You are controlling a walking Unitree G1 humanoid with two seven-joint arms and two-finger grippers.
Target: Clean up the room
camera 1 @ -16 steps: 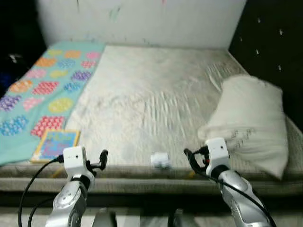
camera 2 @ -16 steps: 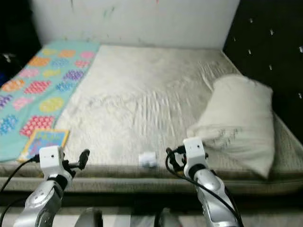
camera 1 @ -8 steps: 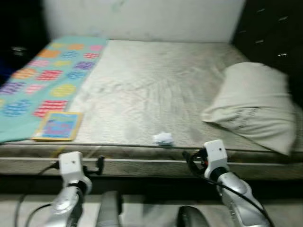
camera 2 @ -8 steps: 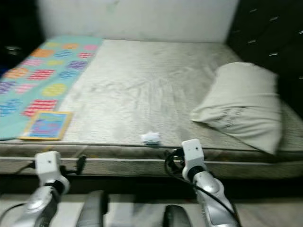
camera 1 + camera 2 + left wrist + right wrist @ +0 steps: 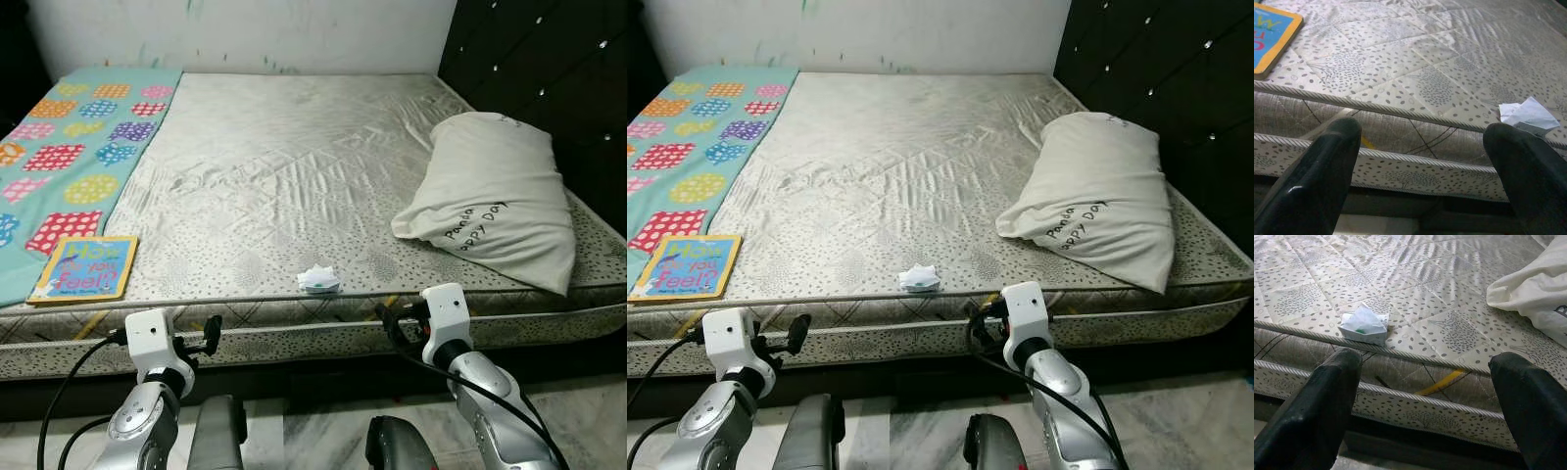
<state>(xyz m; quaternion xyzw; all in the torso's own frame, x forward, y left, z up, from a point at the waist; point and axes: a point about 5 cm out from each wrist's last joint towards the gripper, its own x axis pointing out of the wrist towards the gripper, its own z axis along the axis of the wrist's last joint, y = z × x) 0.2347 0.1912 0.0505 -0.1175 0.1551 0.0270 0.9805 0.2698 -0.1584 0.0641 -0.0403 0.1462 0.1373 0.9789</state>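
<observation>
A crumpled white wrapper (image 5: 319, 279) lies at the near edge of the bare mattress (image 5: 284, 166), seen close in the right wrist view as the wrapper (image 5: 1364, 324) and in the left wrist view as the wrapper (image 5: 1528, 113). A children's book (image 5: 85, 267) rests at the near left edge, half on a colourful blanket (image 5: 69, 147). A white pillow (image 5: 495, 191) lies at the right. My left gripper (image 5: 1425, 161) is open, held low in front of the mattress side. My right gripper (image 5: 1425, 396) is open too, just short of the bed edge, right of the wrapper.
A dark padded headboard (image 5: 549, 78) lines the right side and a white wall (image 5: 245, 34) the far end. The bed frame's front side (image 5: 294, 338) stands right before my arms. Pale marble floor (image 5: 1176, 421) shows below right.
The camera has steadied and the picture is sharp now; the whole bed sits differently in view. Both arms stay low before the bed edge, grippers unchanged.
</observation>
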